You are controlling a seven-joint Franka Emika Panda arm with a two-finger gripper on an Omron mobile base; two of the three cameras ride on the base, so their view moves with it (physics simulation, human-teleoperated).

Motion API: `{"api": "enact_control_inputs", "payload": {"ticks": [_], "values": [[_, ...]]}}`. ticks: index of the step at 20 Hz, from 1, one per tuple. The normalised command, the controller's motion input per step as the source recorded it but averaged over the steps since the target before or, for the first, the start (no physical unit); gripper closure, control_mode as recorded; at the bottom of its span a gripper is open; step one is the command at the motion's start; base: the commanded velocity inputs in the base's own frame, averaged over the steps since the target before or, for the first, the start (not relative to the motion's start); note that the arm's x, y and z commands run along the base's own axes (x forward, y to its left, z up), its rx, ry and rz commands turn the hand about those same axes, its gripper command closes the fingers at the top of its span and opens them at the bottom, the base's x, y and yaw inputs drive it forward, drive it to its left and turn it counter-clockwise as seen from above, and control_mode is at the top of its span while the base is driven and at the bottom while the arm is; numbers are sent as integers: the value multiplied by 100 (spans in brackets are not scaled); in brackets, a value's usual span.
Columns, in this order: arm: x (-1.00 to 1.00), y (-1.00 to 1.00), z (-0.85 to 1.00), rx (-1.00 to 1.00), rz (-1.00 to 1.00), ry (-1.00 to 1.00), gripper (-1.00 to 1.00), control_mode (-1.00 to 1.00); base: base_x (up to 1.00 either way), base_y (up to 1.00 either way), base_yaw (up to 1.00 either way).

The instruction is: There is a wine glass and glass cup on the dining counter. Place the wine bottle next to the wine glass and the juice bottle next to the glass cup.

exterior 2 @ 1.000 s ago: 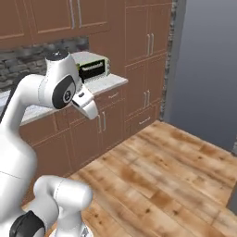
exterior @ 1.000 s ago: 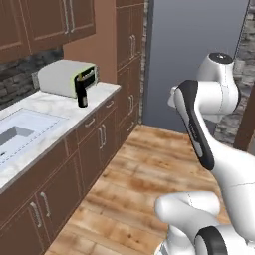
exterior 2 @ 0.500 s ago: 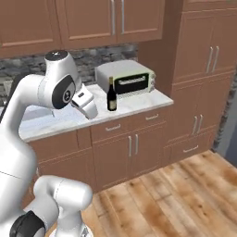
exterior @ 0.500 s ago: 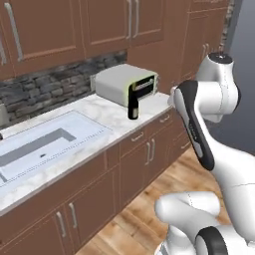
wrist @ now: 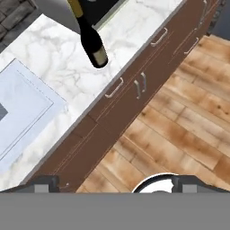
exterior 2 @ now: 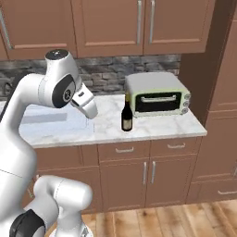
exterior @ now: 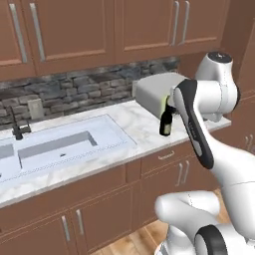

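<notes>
Nearest the base is the wood plank floor (wrist: 179,130), then the brown cabinet fronts (exterior 2: 139,171) under the marble desk (exterior 2: 152,127). The gripper (exterior 2: 90,111) hangs folded close to the arm's shoulder, above the floor in front of the desk; this tucked posture reads as a carry or travel pose rather than a reach. Fingers: nothing lies between them in the hand view, where their tips sit at the bottom edge, well apart and over bare floor, so they appear spread wide and empty. The wine bottle (exterior 2: 127,115) stands upright on the desk, near its front edge, just to the left of the toaster oven (exterior 2: 157,95) and close to its front corner; whether it touches the oven I cannot tell. Upright placement near the edge leaves its neck and body free for a side grasp. Judged step: approaching the bottle for pickup; bottle not yet held. Farther back, stone backsplash (exterior 2: 106,74) and upper wall cabinets (exterior 2: 115,23).
</notes>
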Motion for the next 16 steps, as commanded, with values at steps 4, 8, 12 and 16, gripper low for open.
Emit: {"api": "enact_control_inputs", "payload": {"ticks": [4, 8, 12, 16], "values": [[0, 0, 0, 0, 0, 0, -100, 100, 13, -68, 56], [0, 0, 0, 0, 0, 0, -100, 100, 0, -81, 53], [0, 0, 0, 0, 0, 0, -100, 100, 0, -93, 49], [0, 0, 0, 0, 0, 0, -100, 100, 3, -100, 42]]}}
